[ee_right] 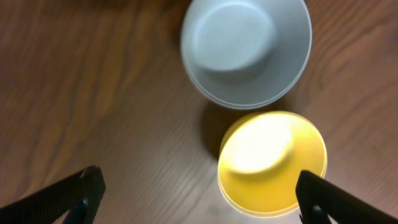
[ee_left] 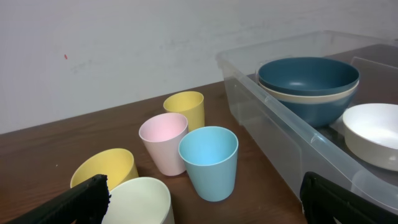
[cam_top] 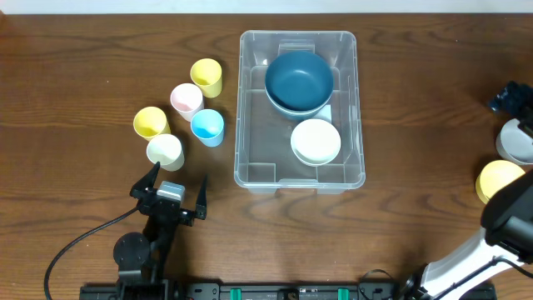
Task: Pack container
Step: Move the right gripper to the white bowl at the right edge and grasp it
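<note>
**Packing the container — cups first, bowls after**

Find the container (cam_top: pixel 254 125) at centre frame in the overhead view, resting on the table (cam_top: pixel 83 50) and already holding a dark blue bowl (cam_top: pixel 298 77) nested in a paler one, plus a white bowl (cam_top: pixel 316 141) nearer the bottom edge. Note the left gripper (cam_top: pixel 177 177) at lower left, fingers spread wide and empty, aimed at five cups (cam_top: pixel 207 127) just left of the container. Probably best to begin with the cream cup (cam_top: pixel 165 151), nearest those fingers and just beside a yellow cup (cam_top: pixel 151 122). Come in from above, straddle one wall of the rim, close gently — then lift straight up to spare the neighbours. Set down on the bare floor along the container's left side, clear of the bowls. At the far right edge, see the right gripper (ee_right: pixel 199 186) hovering with fingers spread above a yellow bowl (ee_right: pixel 272 163) and a grey bowl (ee_right: pixel 245 51), pinching nothing. Pinch a rim there too, not the whole bowl.
</note>
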Robot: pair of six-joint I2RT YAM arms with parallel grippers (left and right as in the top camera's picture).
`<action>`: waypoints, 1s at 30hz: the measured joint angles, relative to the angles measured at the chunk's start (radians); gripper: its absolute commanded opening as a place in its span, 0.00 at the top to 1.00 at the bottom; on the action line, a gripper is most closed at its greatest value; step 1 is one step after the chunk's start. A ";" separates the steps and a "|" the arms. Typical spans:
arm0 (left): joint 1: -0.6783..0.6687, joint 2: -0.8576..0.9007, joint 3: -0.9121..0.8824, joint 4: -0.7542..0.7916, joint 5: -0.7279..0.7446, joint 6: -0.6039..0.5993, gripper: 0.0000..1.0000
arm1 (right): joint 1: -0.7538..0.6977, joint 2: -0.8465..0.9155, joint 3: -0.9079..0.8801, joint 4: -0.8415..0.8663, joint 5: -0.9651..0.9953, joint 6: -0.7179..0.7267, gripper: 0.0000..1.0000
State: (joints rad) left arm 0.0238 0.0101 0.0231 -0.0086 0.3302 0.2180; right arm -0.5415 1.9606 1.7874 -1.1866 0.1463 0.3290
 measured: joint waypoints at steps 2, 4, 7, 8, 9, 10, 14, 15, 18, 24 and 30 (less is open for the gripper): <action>0.000 0.000 0.000 0.000 0.000 0.000 0.02 | -0.038 0.000 -0.034 0.034 -0.023 -0.027 0.01; 0.000 0.000 0.000 0.000 0.000 0.000 0.02 | -0.079 0.000 -0.065 0.075 -0.040 -0.055 0.01; 0.000 0.000 0.000 0.000 0.000 0.000 0.02 | -0.116 0.000 -0.097 0.122 -0.067 -0.096 0.01; 0.000 0.000 0.000 0.000 0.000 0.000 0.02 | -0.121 0.000 -0.105 0.138 -0.079 -0.111 0.01; 0.000 0.000 0.000 0.000 0.000 0.000 0.02 | -0.123 0.000 -0.117 0.159 -0.097 -0.132 0.01; 0.000 0.000 0.000 0.000 0.000 0.000 0.02 | -0.122 0.000 -0.131 0.182 -0.115 -0.152 0.01; 0.000 0.000 0.000 0.000 0.000 0.000 0.02 | -0.114 0.000 -0.185 0.245 -0.165 -0.214 0.01; 0.000 0.000 0.000 0.000 0.000 0.000 0.02 | -0.113 0.001 -0.192 0.252 -0.169 -0.226 0.01; 0.000 0.000 0.000 0.000 0.000 0.000 0.02 | -0.100 0.018 -0.195 0.272 -0.177 -0.251 0.01; 0.000 0.000 0.000 0.000 0.000 0.000 0.02 | -0.085 0.075 -0.196 0.301 -0.169 -0.277 0.01; 0.000 0.000 0.000 0.000 0.000 0.000 0.02 | -0.084 0.129 -0.200 0.329 -0.154 -0.291 0.01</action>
State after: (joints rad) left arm 0.0238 0.0101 0.0231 -0.0086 0.3302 0.2180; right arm -0.6258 2.0895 1.5875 -0.8574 -0.0082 0.0383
